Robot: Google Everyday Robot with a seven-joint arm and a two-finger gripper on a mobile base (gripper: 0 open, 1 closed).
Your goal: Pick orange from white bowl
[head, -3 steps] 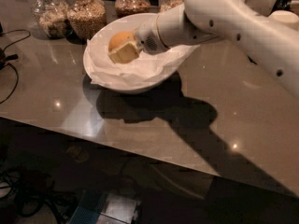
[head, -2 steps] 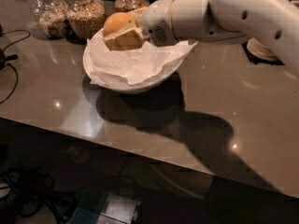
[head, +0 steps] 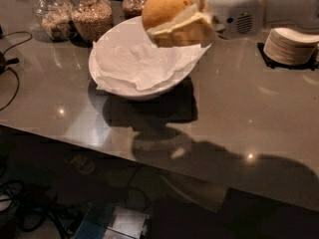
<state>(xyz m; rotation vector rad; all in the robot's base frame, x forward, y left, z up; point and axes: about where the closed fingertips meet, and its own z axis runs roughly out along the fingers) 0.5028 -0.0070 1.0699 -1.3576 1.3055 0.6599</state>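
Note:
The orange [head: 164, 6] is a small round fruit held up in the air, above the far rim of the white bowl [head: 107, 86]. My gripper [head: 175, 15] comes in from the upper right and is shut on the orange, one pale finger [head: 182, 31] under it and one behind it. The bowl sits on the grey counter, lined with crumpled white paper napkin [head: 142, 63], with no fruit left inside. The arm's white wrist [head: 239, 11] runs off the top right.
Three glass jars of grains [head: 92, 16] stand behind the bowl at the counter's back left. A stack of white plates [head: 291, 44] sits at the right. Black cables [head: 7, 68] lie at the left edge. The counter's front edge runs across the lower half, floor clutter below.
The gripper has lifted the orange out of the bowl, from down inside on the napkin to well above the rim, and the arm has risen toward the top right.

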